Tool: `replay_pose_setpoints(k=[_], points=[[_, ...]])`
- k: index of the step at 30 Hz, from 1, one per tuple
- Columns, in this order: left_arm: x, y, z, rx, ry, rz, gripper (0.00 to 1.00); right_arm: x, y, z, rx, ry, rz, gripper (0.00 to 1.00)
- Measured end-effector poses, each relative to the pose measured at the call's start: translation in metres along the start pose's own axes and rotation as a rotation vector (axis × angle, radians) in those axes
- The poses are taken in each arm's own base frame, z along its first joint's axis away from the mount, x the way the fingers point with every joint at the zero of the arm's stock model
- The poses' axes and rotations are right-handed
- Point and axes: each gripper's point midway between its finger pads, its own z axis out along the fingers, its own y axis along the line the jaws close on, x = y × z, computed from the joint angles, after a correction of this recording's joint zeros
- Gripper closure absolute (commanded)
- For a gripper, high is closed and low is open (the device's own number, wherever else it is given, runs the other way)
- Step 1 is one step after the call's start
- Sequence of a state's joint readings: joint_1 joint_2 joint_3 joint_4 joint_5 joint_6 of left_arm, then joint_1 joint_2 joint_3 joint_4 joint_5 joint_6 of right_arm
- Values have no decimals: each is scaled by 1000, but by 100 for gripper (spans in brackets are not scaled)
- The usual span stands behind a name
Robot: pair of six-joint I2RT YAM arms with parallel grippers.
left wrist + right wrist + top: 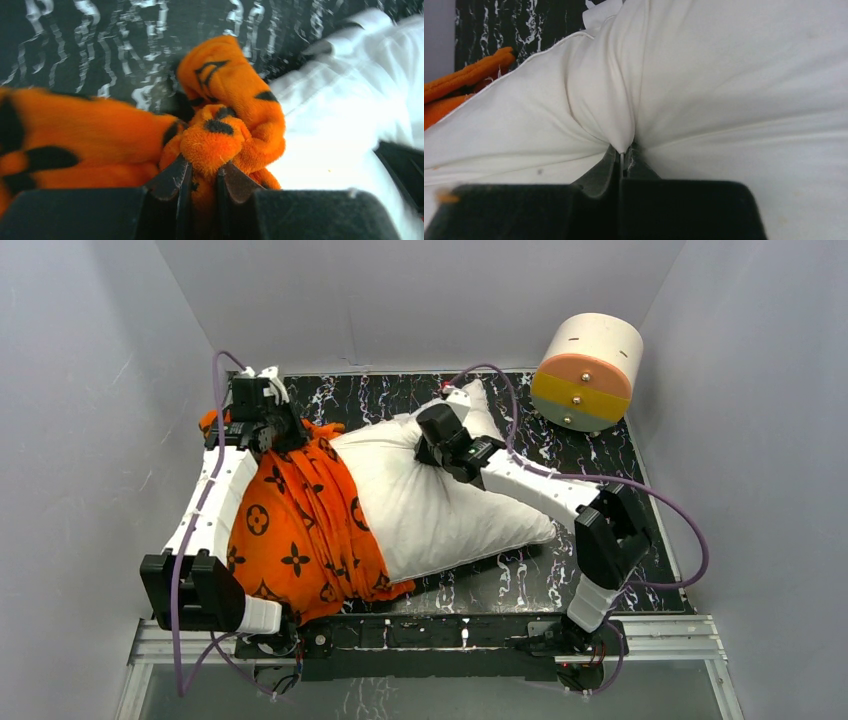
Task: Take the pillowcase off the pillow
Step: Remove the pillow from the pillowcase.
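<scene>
Around white pillow [440, 502], bunched orange pillowcase [295, 530]

We've got the pillow [435, 505] across the table [400, 400], the pillowcase [295, 540] over its left end, and a drum [587, 370] behind right, perhaps on the table's edge.

pillowcase [300, 530]: bright orange, black flower and circle motifs | pillow [430, 500]: plain white | table [380, 395]: black, white marbled streaks | drum [590, 360]: white, orange-and-yellow face | cables [704, 550]: purple
</scene>
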State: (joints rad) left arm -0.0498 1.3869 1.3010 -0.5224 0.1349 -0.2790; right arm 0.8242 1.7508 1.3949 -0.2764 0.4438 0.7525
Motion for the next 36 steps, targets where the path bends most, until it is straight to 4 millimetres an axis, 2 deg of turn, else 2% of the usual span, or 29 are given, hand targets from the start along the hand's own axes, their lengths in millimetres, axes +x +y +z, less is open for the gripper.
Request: replay_pose_setpoints(k=[2,4,6,8,12,14,16,18,21,24,26,28,30,31,34,35,36], points=[[-2,18,-5,-62,-8,-47,100,0,-5,-1,-28,-7,72,100],[-2,48,-10,-151,-14,-114,100,-2,-7,-3,-61,-11,125,100],[2,70,-14,-210,-4,-160,100,-3,-8,-6,-98,-8,172,100],[4,75,-16,-216,2,-181,100,-4,-7,-8,-123,-4,199,100],[2,65,-14,-127,9,-181,100,-7,-6,-9,-139,8,220,100],[1,57,-14,-60,17,-178,95,-9,-8,-12,-137,10,223,100],[-3,47,-11,7,32,-170,100,-12,-11,-19,-131,8,219,98],[-7,34,-5,64,49,-146,100,-17,-17,-28,-120,2,209,94],[-12,8,7,126,79,-80,100,-28,-30,-46,-100,-11,170,80],[-17,-15,24,163,103,-24,100,-43,-44,-67,-91,-38,110,58],[-19,-19,36,161,119,-14,100,-51,-52,-82,-99,-52,66,47],[-21,-13,51,125,138,-24,100,-58,-53,-101,-140,-60,18,34],[-24,-5,65,78,161,-39,100,-63,-47,-123,-217,-76,-28,27],[-26,-1,72,53,176,-44,97,-64,-41,-135,-267,-84,-50,26],[-39,7,93,11,191,-46,67,-55,-19,-175,-439,-97,-125,25],[-45,6,98,5,187,-43,52,-51,-7,-189,-512,-99,-156,25],[-51,4,100,5,174,-33,28,-46,1,-196,-557,-94,-177,25]])
